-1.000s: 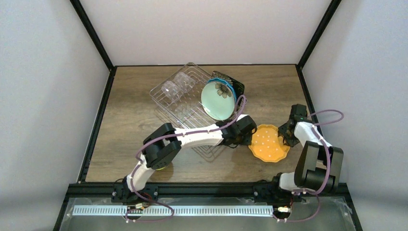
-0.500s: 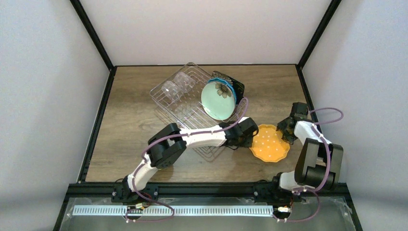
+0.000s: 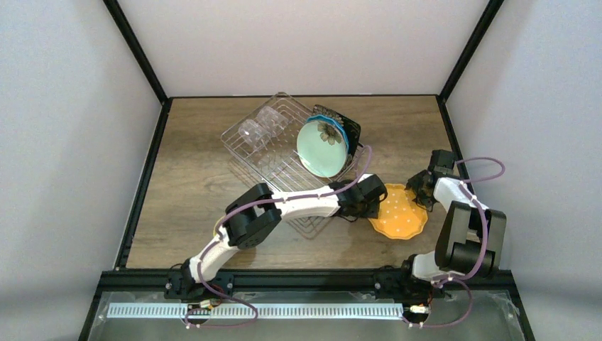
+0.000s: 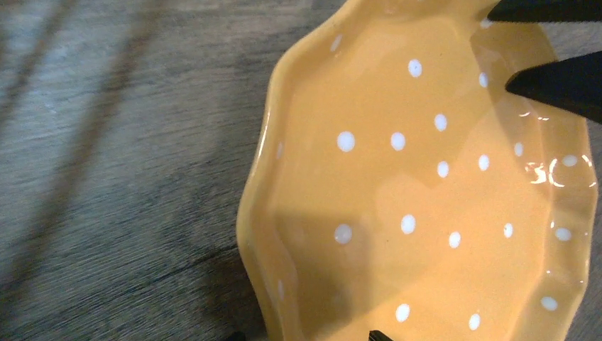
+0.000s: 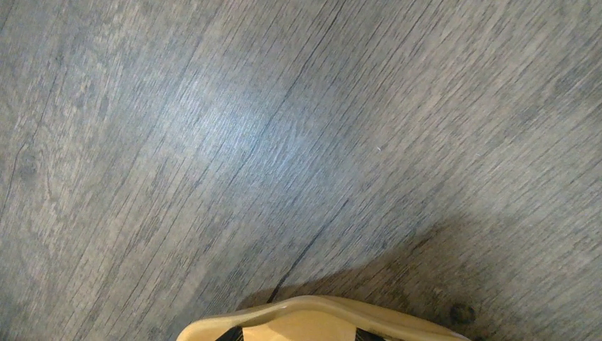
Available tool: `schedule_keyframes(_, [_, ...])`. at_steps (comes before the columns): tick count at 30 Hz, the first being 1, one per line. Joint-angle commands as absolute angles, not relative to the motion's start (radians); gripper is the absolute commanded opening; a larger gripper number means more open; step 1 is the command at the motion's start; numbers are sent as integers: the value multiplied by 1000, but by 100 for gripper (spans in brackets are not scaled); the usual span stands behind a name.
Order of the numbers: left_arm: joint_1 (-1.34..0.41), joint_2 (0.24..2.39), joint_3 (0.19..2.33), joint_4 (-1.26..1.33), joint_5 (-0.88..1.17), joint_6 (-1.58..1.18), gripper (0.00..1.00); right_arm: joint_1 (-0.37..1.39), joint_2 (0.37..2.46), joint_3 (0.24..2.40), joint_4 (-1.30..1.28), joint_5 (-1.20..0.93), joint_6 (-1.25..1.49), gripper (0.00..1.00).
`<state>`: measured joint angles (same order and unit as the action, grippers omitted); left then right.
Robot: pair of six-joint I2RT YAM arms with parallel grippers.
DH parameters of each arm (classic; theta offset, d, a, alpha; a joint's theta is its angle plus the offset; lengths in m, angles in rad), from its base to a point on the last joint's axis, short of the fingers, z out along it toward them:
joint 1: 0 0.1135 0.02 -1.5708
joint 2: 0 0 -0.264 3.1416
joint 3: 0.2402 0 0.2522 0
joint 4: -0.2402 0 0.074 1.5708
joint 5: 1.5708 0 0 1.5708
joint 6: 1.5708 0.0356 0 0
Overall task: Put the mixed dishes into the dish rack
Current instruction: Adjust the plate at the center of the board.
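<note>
Orange white-dotted scalloped plate flat on wooden tabletop, 4 o'clock of silvery wire rack. Left tool wide at its 9 o'clock rim, right tool wide at 2. Pickup pending; next likely pinches the rim.

plates: 4, namely orange plate, mint plate, teal plate, black plate
dish rack: 1
clear glass: maybe 2, hard to tell
</note>
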<state>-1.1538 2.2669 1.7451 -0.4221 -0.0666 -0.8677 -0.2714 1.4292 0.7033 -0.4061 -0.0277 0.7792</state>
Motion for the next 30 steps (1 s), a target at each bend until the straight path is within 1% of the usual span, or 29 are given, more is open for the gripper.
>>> schedule_keyframes(1, [-1170, 2320, 1783, -424, -41, -879, 100, -280, 1495, 653, -489, 14, 748, 91])
schedule_keyframes(19, [-1178, 2336, 1777, -426, -47, -899, 100, -280, 1346, 782, -552, 164, 707, 91])
schedule_keyframes(25, [-1178, 2335, 1772, -429, -49, -897, 100, -290, 1360, 811, -542, 192, 715, 91])
schedule_keyframes(30, [-1178, 2333, 1772, -434, -50, -893, 100, -326, 1421, 805, -518, 181, 729, 91])
